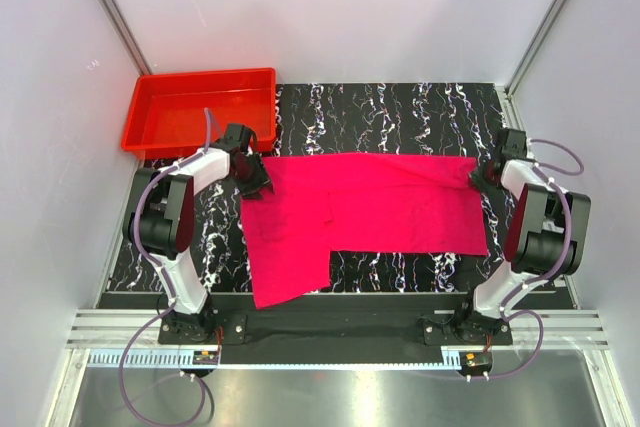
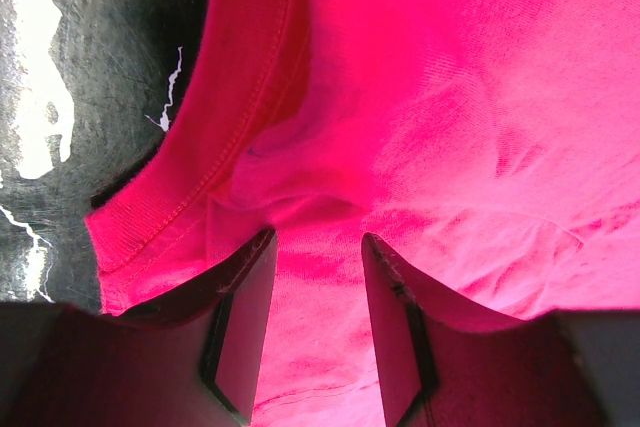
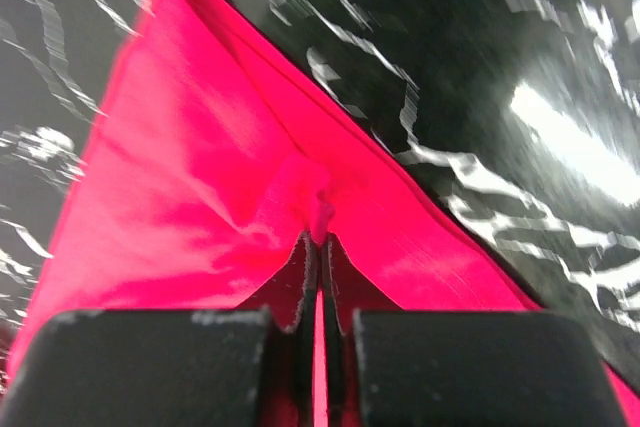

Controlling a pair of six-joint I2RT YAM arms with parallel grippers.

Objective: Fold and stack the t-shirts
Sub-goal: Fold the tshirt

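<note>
Bright magenta-pink soft-cloth t-shirt (image 1: 380, 202) lies flat on the black white-veined table (image 1: 400, 107); its long axis runs straight from the left claw (image 2: 318, 239) to the right claw (image 3: 320, 237), one at each far corner, neither nearer. Right claw is pinched tight on a raised peak of cloth; left claw's jaws stand narrowly parted, cloth beneath and between them, ribbed edge just ahead-left. Judgement: left must close before both can draw the far edge nearward.

No readable text, label or number anywhere.

left gripper (image 2: 320, 242) fingers apart, right gripper (image 3: 320, 239) pinched closed
</note>
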